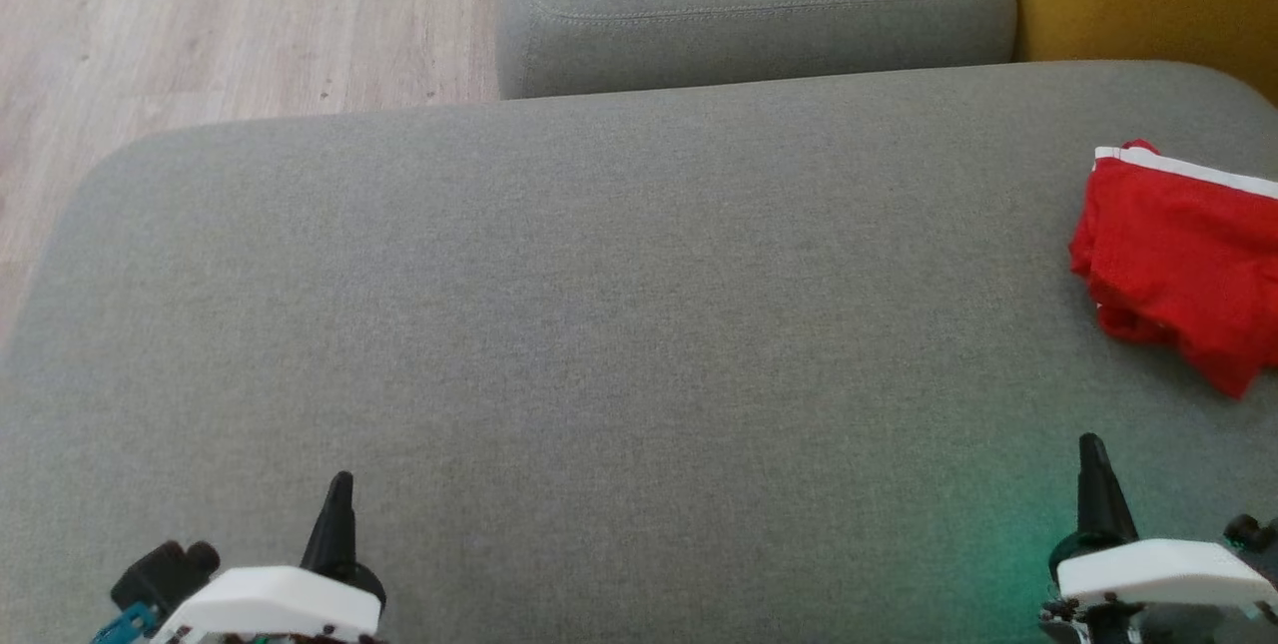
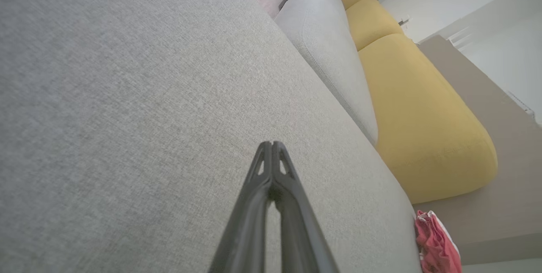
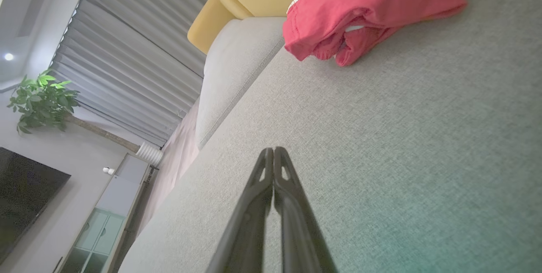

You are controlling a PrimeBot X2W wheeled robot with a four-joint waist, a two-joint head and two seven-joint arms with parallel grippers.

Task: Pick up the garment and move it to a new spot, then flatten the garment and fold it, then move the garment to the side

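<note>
The red shorts (image 1: 1178, 255) lie on the grey cushion (image 1: 599, 324), waistband far, legs pointing toward the robot. The left gripper (image 1: 340, 480) and right gripper (image 1: 1091, 444) are closed, holding nothing.

The red garment (image 1: 1183, 245), at the right edge of the sofa seat (image 1: 599, 324), runs off the head view's right side, so its full shape cannot be told. The bottom edge cuts off the left tool (image 1: 340, 480) and the right tool (image 1: 1092, 444).
</note>
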